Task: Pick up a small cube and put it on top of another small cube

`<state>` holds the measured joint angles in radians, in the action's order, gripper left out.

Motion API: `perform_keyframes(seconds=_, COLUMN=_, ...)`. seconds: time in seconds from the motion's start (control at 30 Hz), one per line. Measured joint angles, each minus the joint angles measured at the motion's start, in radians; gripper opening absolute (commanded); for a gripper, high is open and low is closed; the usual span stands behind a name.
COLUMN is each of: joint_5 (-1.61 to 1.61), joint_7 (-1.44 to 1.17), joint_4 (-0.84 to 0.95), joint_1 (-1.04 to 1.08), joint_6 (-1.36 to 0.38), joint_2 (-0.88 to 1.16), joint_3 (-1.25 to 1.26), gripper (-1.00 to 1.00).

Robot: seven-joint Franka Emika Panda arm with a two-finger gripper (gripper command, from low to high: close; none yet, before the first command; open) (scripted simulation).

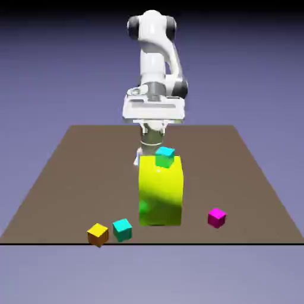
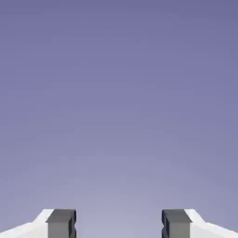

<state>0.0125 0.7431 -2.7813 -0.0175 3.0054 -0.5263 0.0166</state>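
Cubes sit toward the bench's (image 1: 89, 172) front edge: yellow-orange cube (image 1: 98, 234) right at that edge, toward the front corner on the exterior view's left, teal cube (image 1: 122, 230) just beside it, magenta cube (image 1: 217, 218) well apart toward the front corner on the exterior view's right. Each has roughly equal sides, no distinct long axis; all three are yawed, a vertical edge pointing roughly at the front edge. Cyan-green cube (image 1: 165, 157) overlaps the upper edge of the big yellow-green block (image 1: 160, 193) in view, also yawed; can't tell if they touch. Block is upright, long axis vertical, between the teal and magenta cubes but farther back. End effector (image 2: 119, 224) is wide, fingers well apart, only backdrop visible between them in the hand view.
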Motion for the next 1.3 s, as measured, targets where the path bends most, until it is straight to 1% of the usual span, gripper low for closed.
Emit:
perform_keyframes(seconds=0.9, joint_5=0.278, joint_7=0.046, joint_4=0.639, joint_1=-0.123, joint_6=-0.705, joint_2=0.974, joint_3=0.369, gripper=0.00)
perform_keyframes(seconds=0.93, joint_5=0.278, joint_7=0.046, joint_4=0.639, joint_1=-0.123, joint_6=-0.705, joint_2=0.974, joint_3=0.369, gripper=0.00)
perform_keyframes(seconds=1.03, joint_5=0.341, joint_7=0.088, joint_4=0.631, joint_1=-0.154, joint_6=-0.593, joint_2=1.082, joint_3=0.317, gripper=0.00)
perform_keyframes(seconds=1.07, joint_5=0.357, joint_7=0.099, joint_4=0.629, joint_1=-0.161, joint_6=-0.566, joint_2=1.109, joint_3=0.304, gripper=-1.00)
perform_keyframes(seconds=1.13, joint_5=0.356, joint_7=0.098, joint_4=0.629, joint_1=-0.161, joint_6=-0.566, joint_2=1.109, joint_3=0.304, gripper=-1.00)
perform_keyframes(seconds=1.23, joint_5=0.290, joint_7=0.054, joint_4=0.637, joint_1=-0.130, joint_6=-0.677, joint_2=1.000, joint_3=0.356, gripper=-1.00)
perform_keyframes(seconds=1.3, joint_5=0.221, joint_7=0.097, joint_4=0.641, joint_1=-0.078, joint_6=-0.711, joint_2=0.960, joint_3=0.323, gripper=-1.00)
